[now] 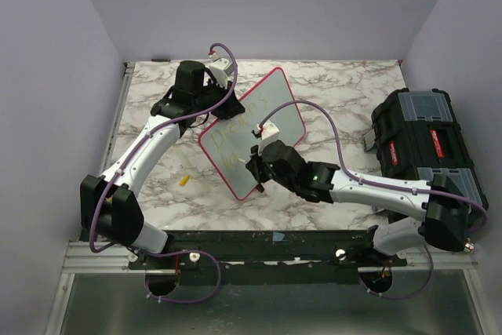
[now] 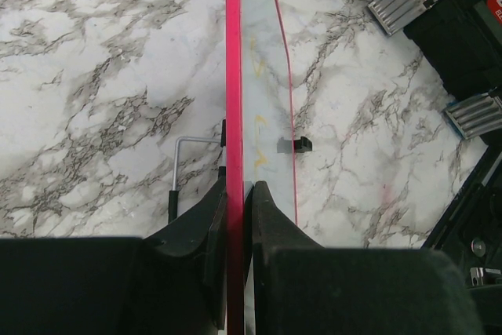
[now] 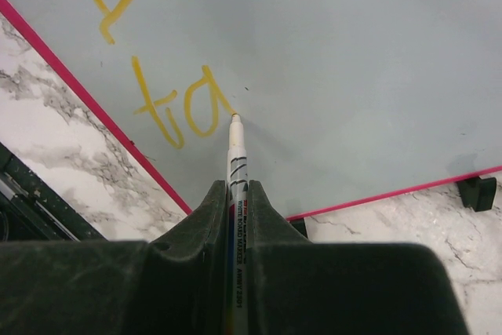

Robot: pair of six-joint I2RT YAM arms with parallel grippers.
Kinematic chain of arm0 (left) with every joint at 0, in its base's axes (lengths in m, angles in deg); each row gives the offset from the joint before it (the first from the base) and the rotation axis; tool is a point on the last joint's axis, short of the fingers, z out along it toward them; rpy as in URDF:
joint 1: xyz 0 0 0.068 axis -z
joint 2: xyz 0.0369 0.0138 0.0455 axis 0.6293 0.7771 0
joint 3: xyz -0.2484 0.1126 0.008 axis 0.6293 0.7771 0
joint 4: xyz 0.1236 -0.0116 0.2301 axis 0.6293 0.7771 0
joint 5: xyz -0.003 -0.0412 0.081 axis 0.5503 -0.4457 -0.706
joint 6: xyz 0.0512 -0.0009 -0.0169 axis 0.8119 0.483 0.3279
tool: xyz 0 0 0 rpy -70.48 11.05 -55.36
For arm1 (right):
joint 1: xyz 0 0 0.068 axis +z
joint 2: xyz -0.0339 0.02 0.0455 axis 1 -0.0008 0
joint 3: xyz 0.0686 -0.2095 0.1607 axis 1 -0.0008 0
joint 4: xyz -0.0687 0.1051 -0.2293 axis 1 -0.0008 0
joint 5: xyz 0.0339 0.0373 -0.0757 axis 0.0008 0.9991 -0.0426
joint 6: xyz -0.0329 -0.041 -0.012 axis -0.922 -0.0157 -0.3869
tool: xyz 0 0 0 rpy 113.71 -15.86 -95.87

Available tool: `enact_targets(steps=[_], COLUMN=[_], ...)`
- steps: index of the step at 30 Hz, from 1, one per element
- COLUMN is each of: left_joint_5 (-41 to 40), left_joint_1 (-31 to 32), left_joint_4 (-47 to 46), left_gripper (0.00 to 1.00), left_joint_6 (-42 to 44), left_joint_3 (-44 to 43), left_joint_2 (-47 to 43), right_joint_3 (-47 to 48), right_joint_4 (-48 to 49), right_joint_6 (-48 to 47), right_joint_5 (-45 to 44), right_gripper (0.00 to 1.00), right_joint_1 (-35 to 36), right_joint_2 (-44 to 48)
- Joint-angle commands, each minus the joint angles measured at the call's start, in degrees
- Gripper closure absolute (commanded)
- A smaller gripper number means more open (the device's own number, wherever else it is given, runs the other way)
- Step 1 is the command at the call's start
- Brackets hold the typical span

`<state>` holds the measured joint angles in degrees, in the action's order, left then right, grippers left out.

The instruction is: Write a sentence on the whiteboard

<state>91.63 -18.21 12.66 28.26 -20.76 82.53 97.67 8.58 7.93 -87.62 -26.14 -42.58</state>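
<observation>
Partway, probably under half. The whiteboard [image 1: 267, 107] is mid-worktop, held up at a tilt. The sentence [image 3: 157, 107] has its first line down and the second only started ("ta"), with the marker [image 3: 235, 154] tip on the last stroke. The rest of the face is bare, so most lettering looks left. Left gripper [image 2: 238, 194] is clamped on the board's thin pink-red rim, right gripper [image 3: 238, 190] clenched on the slim white marker barrel. Board is glossy and flat with rounded corners; ink is faint yellow. Worktop [image 1: 337, 88] is marble-patterned, black toolbox [image 1: 423, 143] at its right edge.
</observation>
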Motion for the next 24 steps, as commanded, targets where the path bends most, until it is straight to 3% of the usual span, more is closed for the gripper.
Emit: enact_targets(steps=[1, 10, 24], left_joint_5=[-2.65, -2.58, -2.41], left_joint_1=[1.11, 1.17, 1.17], left_joint_4=[2.62, 2.44, 2.28], left_gripper=[1.0, 1.0, 1.0], left_joint_6=[7.35, 7.43, 7.35], left_joint_3=[2.64, 2.82, 2.91], left_joint_2=[0.46, 0.07, -0.04], right_joint_3=[-1.14, 0.62, 7.71], right_joint_4=[-2.49, -0.91, 0.8], right_joint_6=[1.03, 1.58, -1.42], right_joint_5=[-2.11, -2.17, -6.44], right_gripper=[0.99, 0.99, 0.99], right_joint_1=[-0.04, -0.02, -0.09], right_joint_2=[2.2, 4.07, -0.78])
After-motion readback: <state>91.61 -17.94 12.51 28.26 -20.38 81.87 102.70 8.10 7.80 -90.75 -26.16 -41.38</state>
